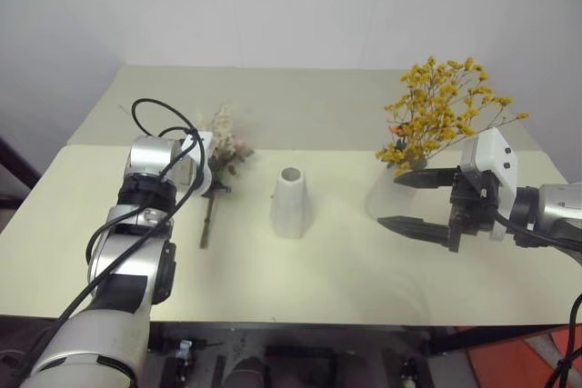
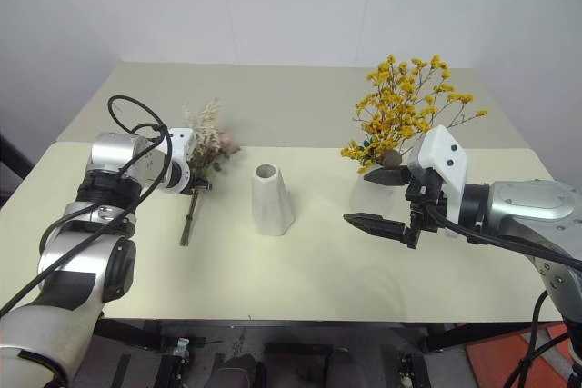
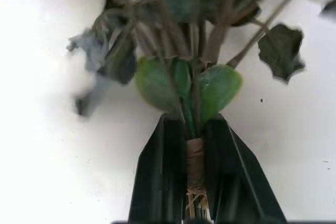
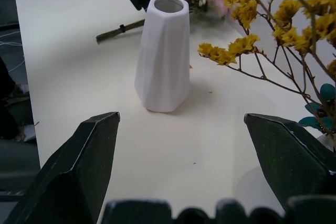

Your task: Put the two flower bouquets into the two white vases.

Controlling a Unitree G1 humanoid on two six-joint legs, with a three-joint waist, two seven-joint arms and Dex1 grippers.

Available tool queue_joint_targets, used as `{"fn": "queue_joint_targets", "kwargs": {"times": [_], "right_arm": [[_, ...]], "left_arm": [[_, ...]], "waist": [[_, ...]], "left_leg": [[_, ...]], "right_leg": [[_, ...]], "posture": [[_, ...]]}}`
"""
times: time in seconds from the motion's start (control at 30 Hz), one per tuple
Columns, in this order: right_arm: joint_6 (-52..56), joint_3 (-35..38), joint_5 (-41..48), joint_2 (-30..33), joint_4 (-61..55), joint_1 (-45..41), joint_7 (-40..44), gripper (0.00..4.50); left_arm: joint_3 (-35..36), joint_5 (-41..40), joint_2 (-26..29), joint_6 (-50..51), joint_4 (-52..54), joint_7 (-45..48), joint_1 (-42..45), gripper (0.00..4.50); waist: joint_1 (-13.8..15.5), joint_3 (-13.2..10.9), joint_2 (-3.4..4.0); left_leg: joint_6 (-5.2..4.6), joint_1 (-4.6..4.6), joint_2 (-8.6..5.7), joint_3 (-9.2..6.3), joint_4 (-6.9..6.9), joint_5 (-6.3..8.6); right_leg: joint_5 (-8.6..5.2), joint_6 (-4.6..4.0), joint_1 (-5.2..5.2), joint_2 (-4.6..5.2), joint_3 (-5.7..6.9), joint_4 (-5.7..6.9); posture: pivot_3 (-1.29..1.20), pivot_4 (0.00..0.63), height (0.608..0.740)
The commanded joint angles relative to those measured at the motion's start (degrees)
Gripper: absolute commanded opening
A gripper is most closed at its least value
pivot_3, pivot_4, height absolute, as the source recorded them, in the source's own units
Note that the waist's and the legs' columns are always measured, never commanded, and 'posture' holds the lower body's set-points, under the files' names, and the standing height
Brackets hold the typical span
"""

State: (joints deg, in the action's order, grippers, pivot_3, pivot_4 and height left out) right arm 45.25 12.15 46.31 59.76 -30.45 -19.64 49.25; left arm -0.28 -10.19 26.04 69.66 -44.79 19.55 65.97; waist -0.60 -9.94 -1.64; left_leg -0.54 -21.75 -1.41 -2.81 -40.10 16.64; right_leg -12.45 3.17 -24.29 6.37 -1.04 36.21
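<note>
Dried bouquet [image 2: 204, 147] is lying flat on the table [image 2: 309, 279], left of centre, long axis running near-to-far: blossom end pointing toward the back wall, bare stem end [image 2: 188, 222] trailing toward the near edge. Its middle is sitting hidden behind the left gripper [image 3: 195, 145] in the head views. In the left wrist view the black fingers are clamping either side of the twine-wrapped stem bundle, green leaves fanning out just past the tips, blossoms beyond blurring out and getting cut off at the frame edge. So the left gripper is closing tight on the dried bouquet, which is resting on the table.

Cone vase [image 2: 272, 199] is standing upright at table centre, mouth up and vacant, just right of the dried bouquet and apart from it.

Yellow spray [image 2: 405, 106] is standing upright on the right side, stems going down into the wide vase [image 2: 366, 197]. That vase is hard to make out: white on pale table, partly blocked by the right gripper [image 2: 382, 200], rim unclear.

Right gripper is hovering in front of the wide vase, fingers spread wide, gripping nothing; cone vase is showing between its fingers in the right wrist view, well apart.
</note>
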Motion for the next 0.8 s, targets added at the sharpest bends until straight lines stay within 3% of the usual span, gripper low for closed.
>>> {"fn": "queue_joint_targets", "kwargs": {"times": [0.03,0.23,0.43,0.57,0.8], "right_arm": [[0.08,2.79,0.33,0.52,-1.33,-0.21,-0.42,4.5],[0.04,3.31,0.42,0.41,-1.62,-0.53,-0.61,4.5],[1.46,4.66,3.1,-1.1,-3.21,-0.89,-3.32,4.5],[2.63,6.79,5.26,-1.48,-5.03,0.63,-5.16,4.5],[4.93,12.53,11.22,-2.12,-9.68,4.63,-9.85,4.5]], "left_arm": [[-1.01,1.63,0.45,-2.61,6.05,-0.14,0.66,0.16],[7.97,-0.47,-0.84,-15.16,22.56,-4.91,-3.02,0.16],[19.96,-11.15,-2.6,-22.81,28.37,-0.67,1.96,0.16],[27.11,-24.47,-2.63,-25.03,30.29,10.95,3.23,0.16],[26.94,-34.65,2.29,-22.87,25.77,28.14,4.24,0.16]], "waist": [[0.0,0.0,0.0],[0.12,0.0,-0.01],[0.23,0.0,0.0],[0.22,0.0,0.0],[-0.08,0.0,0.0]], "left_leg": [[0.0,-0.02,0.0,0.0,0.0,0.0],[0.04,-0.34,0.02,-0.17,-0.11,-0.02],[0.06,-0.33,0.02,-0.16,-0.12,-0.03],[0.06,-0.3,0.01,-0.15,-0.12,-0.03],[0.04,-0.2,0.0,-0.09,-0.13,-0.03]], "right_leg": [[0.0,0.0,-0.01,0.0,0.01,0.0],[0.02,0.02,-0.24,0.03,0.05,0.03],[0.02,0.01,-0.26,0.05,0.07,0.0],[0.03,0.02,-0.21,0.06,0.06,0.0],[0.02,0.02,-0.1,0.02,0.11,0.02]], "posture": [[0.0,0.15,0.74],[0.0,0.15,0.74],[0.0,0.15,0.74],[0.0,0.15,0.74],[0.0,0.15,0.74]]}}
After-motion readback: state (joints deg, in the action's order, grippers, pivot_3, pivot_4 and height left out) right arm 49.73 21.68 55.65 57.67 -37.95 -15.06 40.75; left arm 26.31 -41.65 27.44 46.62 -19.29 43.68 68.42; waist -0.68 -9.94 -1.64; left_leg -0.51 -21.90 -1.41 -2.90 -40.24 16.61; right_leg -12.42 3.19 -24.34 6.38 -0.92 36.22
